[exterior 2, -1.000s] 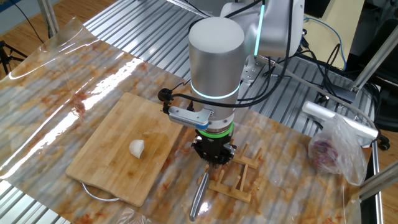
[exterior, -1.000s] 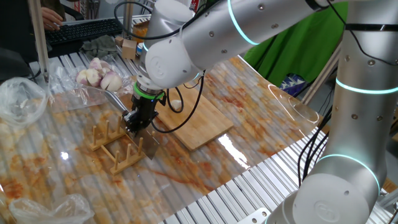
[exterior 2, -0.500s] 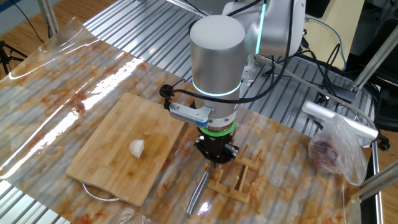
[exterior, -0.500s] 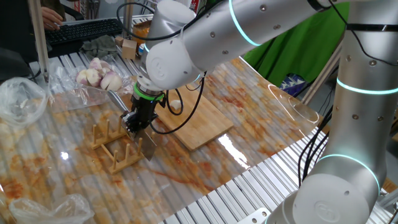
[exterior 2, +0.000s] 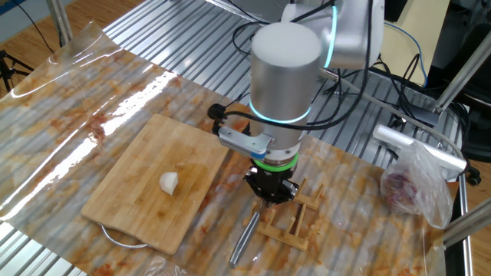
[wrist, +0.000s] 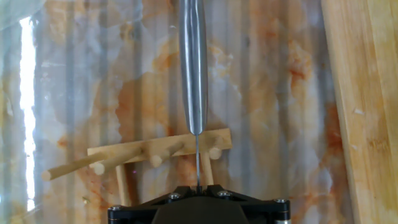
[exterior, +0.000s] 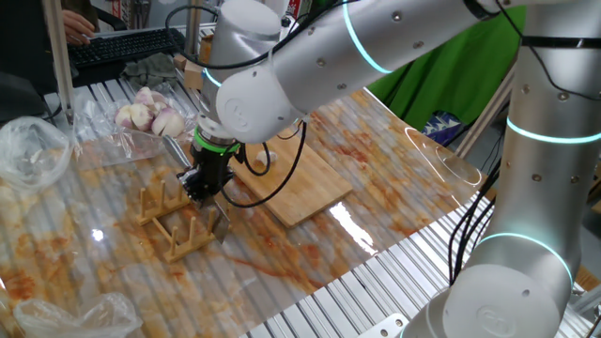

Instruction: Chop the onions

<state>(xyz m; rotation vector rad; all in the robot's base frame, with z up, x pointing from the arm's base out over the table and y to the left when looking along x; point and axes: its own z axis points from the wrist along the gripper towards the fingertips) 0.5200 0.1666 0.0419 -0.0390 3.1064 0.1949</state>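
Observation:
One small pale onion chunk [exterior 2: 169,182] lies on the wooden cutting board [exterior 2: 130,207]. My gripper [exterior 2: 270,193] is to the right of the board, just above the wooden rack [exterior 2: 295,221]. It is shut on the thin blade of a steel-handled knife [exterior 2: 245,238], whose handle points away toward the table's front edge. In the hand view the knife [wrist: 193,68] runs straight up from my gripper [wrist: 198,190], its blade edge pinched between the closed jaws, over the rack [wrist: 155,154]. In one fixed view my gripper [exterior: 202,186] hangs over the rack [exterior: 174,221].
A clear bag of whole pinkish-white bulbs [exterior: 146,111] lies at the back. Another plastic bag [exterior 2: 414,184] hangs near a metal post at the right. The board [wrist: 364,112] edges the hand view's right side. A stained transparent sheet covers the table.
My arm has shifted slightly away from the board and over the rack, carrying the knife with it. The onion chunk and the board have not moved.

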